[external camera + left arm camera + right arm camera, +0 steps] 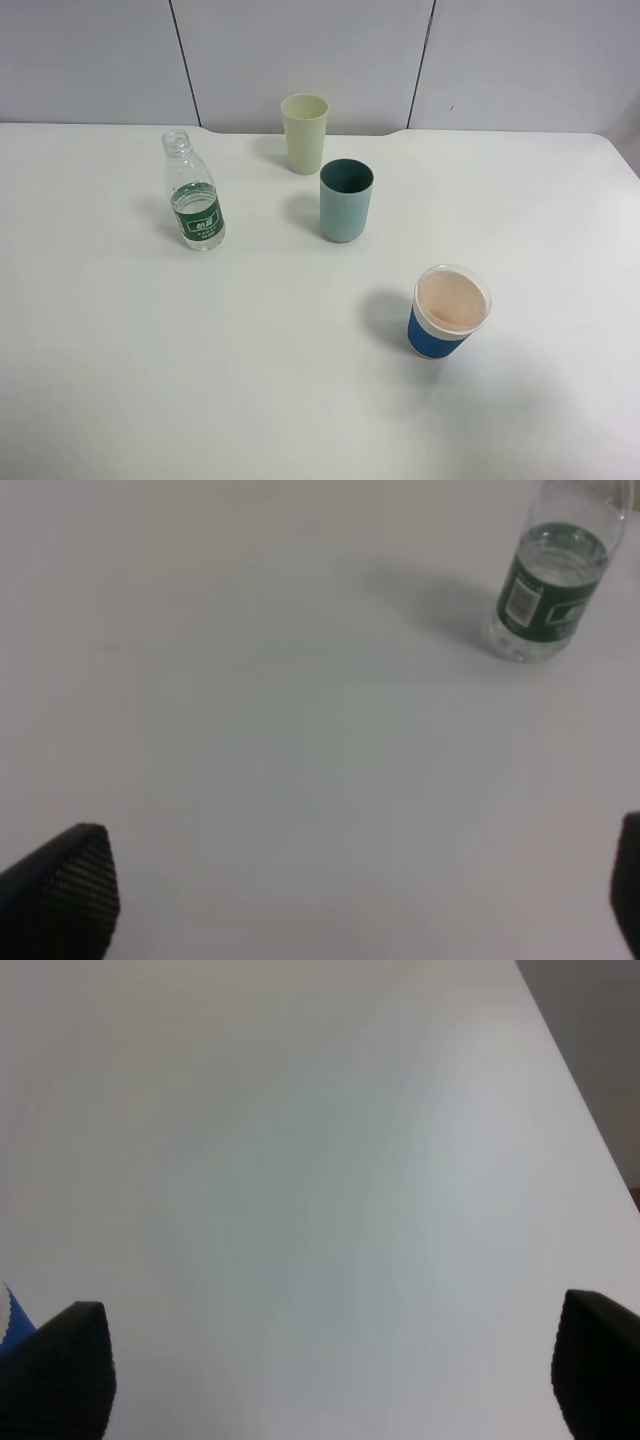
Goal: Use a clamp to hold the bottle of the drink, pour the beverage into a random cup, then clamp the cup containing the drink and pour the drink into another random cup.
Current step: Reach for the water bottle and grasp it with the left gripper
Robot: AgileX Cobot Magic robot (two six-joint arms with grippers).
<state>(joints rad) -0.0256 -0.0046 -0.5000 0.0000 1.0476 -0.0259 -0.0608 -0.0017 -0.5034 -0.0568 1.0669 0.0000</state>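
The bottle [195, 195] stands upright and uncapped at the left of the white table, with clear beverage [194, 198] reaching about the top of its green label. The teal cup [346, 200] stands mid-table, and the pale yellow-green cup [304, 132] is just behind it. Neither arm shows in the high view. In the left wrist view my left gripper [360, 860] is open over bare table, well short of the bottle [552, 580]. My right gripper [335, 1340] is open too, with nothing between its fingers [60, 1370].
A blue-sleeved paper cup [449, 312] with a pale inside stands at the front right; a sliver of the paper cup [12, 1320] shows beside one right finger. The table's far edge [450, 130] meets a grey panelled wall.
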